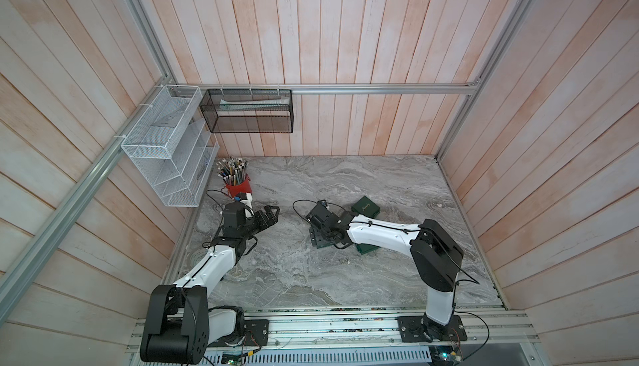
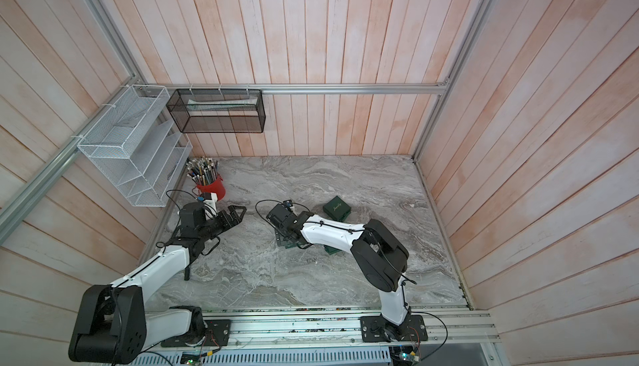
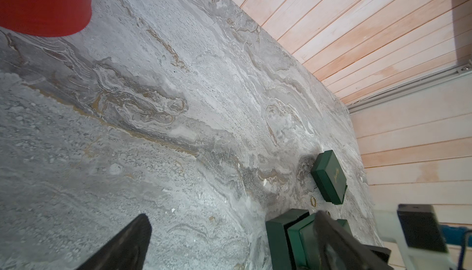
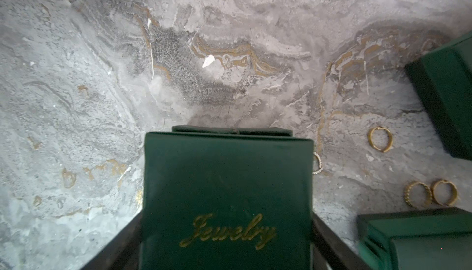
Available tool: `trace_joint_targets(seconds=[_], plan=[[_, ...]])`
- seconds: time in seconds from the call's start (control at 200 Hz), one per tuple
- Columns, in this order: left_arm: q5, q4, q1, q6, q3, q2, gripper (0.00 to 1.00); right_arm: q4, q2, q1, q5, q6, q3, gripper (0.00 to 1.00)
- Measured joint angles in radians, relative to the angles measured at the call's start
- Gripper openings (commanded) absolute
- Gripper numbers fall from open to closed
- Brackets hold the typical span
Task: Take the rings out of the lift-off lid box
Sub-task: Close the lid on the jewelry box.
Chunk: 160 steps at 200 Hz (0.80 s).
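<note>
- The left claw (image 3: 231, 216) has its two dark fingers (image 3: 122, 245) set wide apart over the grey marbled surface (image 3: 158, 133).
- A red cup (image 3: 43, 3) stands at the edge of the view.
- A closed green box (image 3: 328, 176) with gold script lies near the plank wall (image 3: 357, 34).
- A small gold-looking ring (image 3: 313, 201) lies on the surface between that box and a second green box (image 3: 278, 238), which one finger partly hides.
</note>
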Motion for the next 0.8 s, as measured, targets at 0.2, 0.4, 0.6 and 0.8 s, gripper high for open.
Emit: trace_joint_targets(seconds=[0.2, 0.4, 0.6, 0.8], plan=[[0.012, 0.001, 0.000, 0.000, 0.000, 0.002, 1.00, 0.009, 0.000, 0.004, -0.003, -0.011, -0.001, 0.84], [0.015, 0.003, 0.000, 0.000, 0.000, 0.003, 1.00, 0.012, 0.000, 0.004, -0.003, -0.021, -0.008, 0.85], [0.018, 0.010, 0.000, 0.000, 0.000, 0.011, 1.00, 0.012, 0.000, 0.004, -0.004, -0.024, -0.019, 0.86], [0.018, 0.011, 0.000, 0.000, 0.000, 0.014, 1.00, 0.012, 0.000, 0.004, -0.003, -0.027, -0.019, 0.87]])
